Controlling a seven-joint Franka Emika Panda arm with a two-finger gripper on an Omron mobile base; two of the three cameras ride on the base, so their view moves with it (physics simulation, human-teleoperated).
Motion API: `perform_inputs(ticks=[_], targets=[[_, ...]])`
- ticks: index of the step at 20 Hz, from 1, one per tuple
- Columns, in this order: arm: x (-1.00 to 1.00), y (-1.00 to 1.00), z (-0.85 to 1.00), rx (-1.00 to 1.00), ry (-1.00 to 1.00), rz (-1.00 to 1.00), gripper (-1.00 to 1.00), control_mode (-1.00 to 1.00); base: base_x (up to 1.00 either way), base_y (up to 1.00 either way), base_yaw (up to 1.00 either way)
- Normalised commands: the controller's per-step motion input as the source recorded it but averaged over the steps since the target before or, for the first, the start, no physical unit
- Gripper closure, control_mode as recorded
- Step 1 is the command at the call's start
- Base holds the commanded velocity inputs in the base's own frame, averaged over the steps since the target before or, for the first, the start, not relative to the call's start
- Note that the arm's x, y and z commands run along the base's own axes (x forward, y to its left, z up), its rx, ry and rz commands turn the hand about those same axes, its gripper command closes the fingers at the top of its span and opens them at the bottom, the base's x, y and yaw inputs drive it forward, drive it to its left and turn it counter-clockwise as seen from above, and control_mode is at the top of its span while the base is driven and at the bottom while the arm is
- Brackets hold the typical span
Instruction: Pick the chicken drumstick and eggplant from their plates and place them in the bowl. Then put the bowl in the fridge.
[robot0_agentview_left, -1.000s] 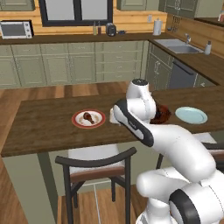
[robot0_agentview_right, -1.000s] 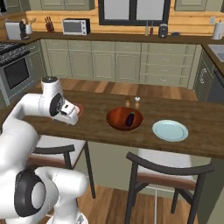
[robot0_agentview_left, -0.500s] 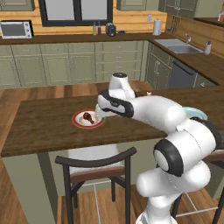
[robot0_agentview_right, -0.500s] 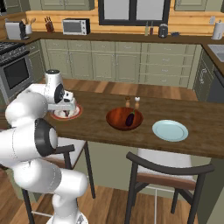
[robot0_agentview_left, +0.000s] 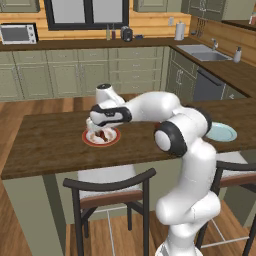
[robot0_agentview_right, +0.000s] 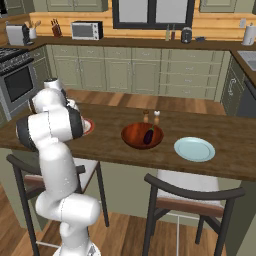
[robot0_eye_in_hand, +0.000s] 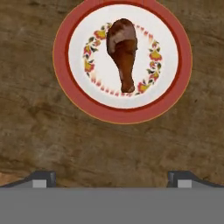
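Wooden counter (robot0_eye_in_hand: 52, 140), chicken drumstick (robot0_eye_in_hand: 123, 51) lengthwise toward end effector (robot0_eye_in_hand: 111, 178)

Nothing here can be read: no words, numbers, brands or signs anywhere I look. The only marking is a ring of small red and yellow flower motifs on the red-rimmed plate (robot0_eye_in_hand: 122, 109), just ahead of the fingertips.

A small brown-reddish chicken drumstick (robot0_eye_in_hand: 122, 50) is lying in the middle of a round white plate with a red-brown rim (robot0_eye_in_hand: 65, 83), bone end pointing toward the gripper (robot0_eye_in_hand: 111, 178), whose dark fingertips (robot0_eye_in_hand: 41, 178) are standing wide apart above the dark wooden tabletop (robot0_eye_in_hand: 39, 140).
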Motion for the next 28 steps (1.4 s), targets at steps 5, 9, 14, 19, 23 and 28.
perform_inputs(ticks=[5,9,14,19,23,28], targets=[[0.98,0.13,-0.06,-0.03,0.20,0.00,-1.00,-1.00,0.00,0.00,0.00],[-0.46,-0.54,-0.28,0.00,0.15,-0.03,-1.00,-1.00,0.00,0.00,0.00],[-0.61,-0.38,-0.89,0.06,-0.28,-0.10,-1.00,-1.00,0.00,0.00,0.00],[-0.29,-0.22,-0.25,0.04,-0.71,-0.05,-1.00,-1.00,0.00,0.00,0.00],[0.17,0.00,-0.10,0.00,-0.18,0.09,-1.00,-1.00,0.00,0.00,0.00],[0.43,0.00,-0.11,0.00,0.09,0.20,-1.00,-1.00,0.00,0.00,0.00]])
